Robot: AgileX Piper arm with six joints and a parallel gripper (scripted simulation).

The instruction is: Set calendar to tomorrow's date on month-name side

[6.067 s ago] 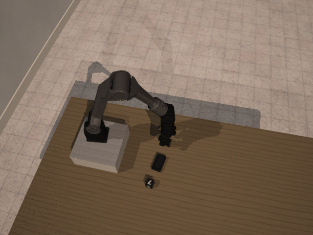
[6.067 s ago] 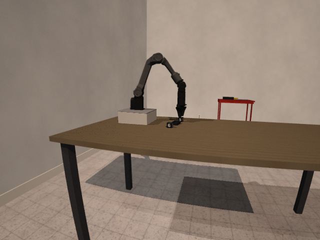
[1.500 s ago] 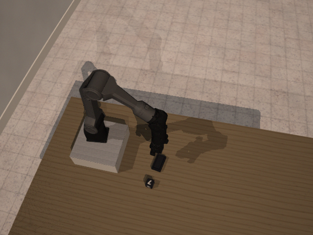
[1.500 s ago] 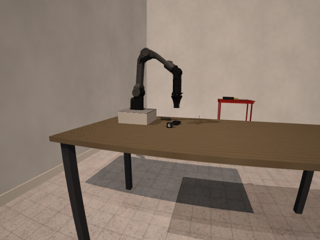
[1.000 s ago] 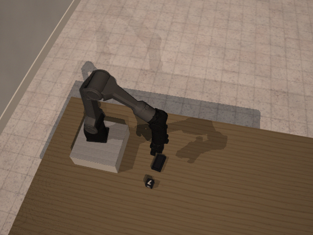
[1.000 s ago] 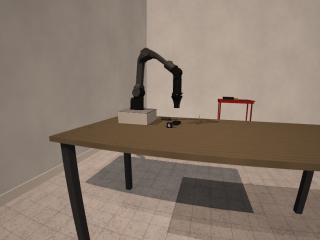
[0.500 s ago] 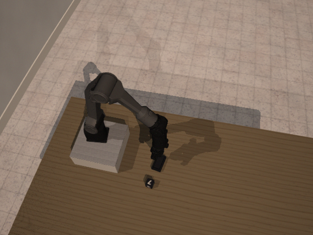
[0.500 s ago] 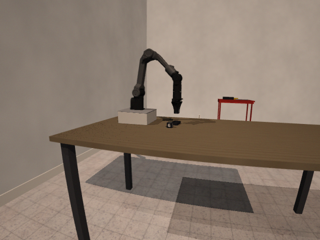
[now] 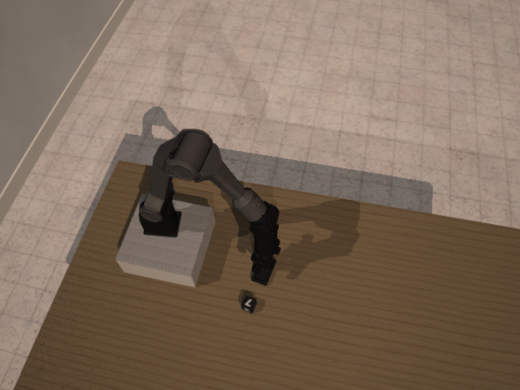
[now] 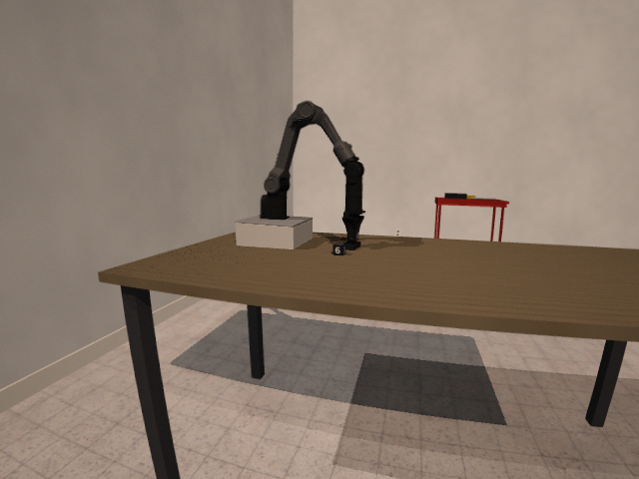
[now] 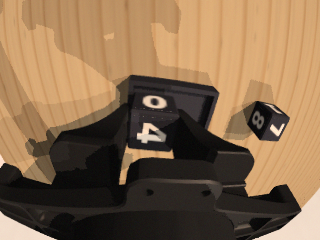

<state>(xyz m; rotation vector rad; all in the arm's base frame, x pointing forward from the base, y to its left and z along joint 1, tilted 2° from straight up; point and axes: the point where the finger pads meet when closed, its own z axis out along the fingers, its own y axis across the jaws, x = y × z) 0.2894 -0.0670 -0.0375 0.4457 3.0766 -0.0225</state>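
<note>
Lowering the held number cube [image 11: 151, 122] into the tray [image 9: 261, 279] [image 10: 353, 245] [image 11: 175, 84] looked like our step in hand. Our gripper [image 9: 262, 263] [image 10: 352, 240] [image 11: 151, 117] was partly closed, its jaws pinching that cube, with 0 and 4 on the two faces turned to the wrist view. The cube was at the tray's left end in that view, the vacant part of the recess right of the jaws. Whether its base had met the tray's floor we could not tell.

To do this well, we judged, we needed to come down straight, square to the walls, and stop at light contact, lest the tray tip or slide. Then we would part the jaws only slightly, since a wide opening might push a wall, and rise vertically.

The loose number cube [image 9: 249, 304] [image 10: 338, 249] [image 11: 269, 121], showing 7 and 8, sat on the table [image 9: 357, 293] [image 10: 438, 278] [image 11: 225, 40] beyond the tray, right of the jaws. It still needed its place beside the first, digit upright; the month side we could not make out.
</note>
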